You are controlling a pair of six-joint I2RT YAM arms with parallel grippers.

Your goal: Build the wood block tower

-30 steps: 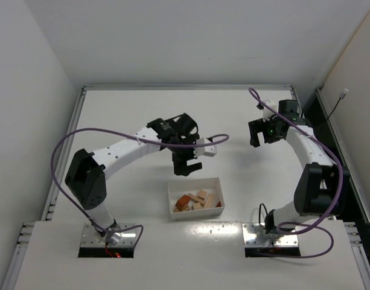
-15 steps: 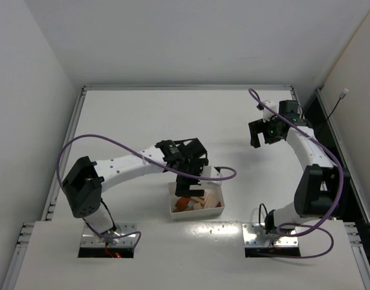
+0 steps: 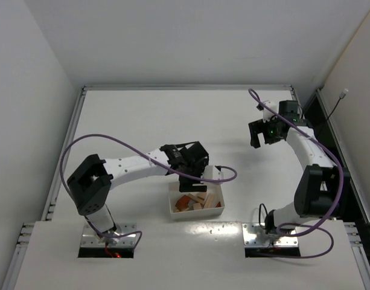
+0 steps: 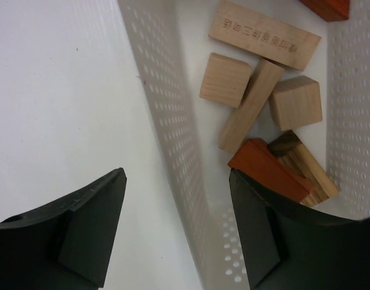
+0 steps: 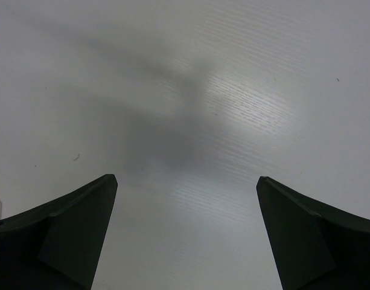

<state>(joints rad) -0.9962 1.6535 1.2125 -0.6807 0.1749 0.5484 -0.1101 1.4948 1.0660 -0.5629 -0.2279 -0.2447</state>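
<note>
The wood blocks (image 4: 252, 104) lay loose in a jumble inside the white tray (image 4: 172, 121), which sat on the table (image 3: 142, 115) near its front edge, between the two arm bases. In the left wrist view, a flat tan piece (image 4: 263, 34) with printing on its face lay at the far end. Two tan cubes (image 4: 226, 80) flanked a slanted tan bar, and a reddish-brown piece (image 4: 266, 172) rested against a striped one (image 4: 305, 166) closest to the camera. The left gripper (image 4: 175, 181) hung low over the tray's perforated side wall. Its jaws were apart and held nothing, with one finger outside above the table and the other inside, just beside the reddish-brown piece. Well away on the right, the right gripper (image 5: 185, 181) stood spread wide and empty above the bare table.
</note>
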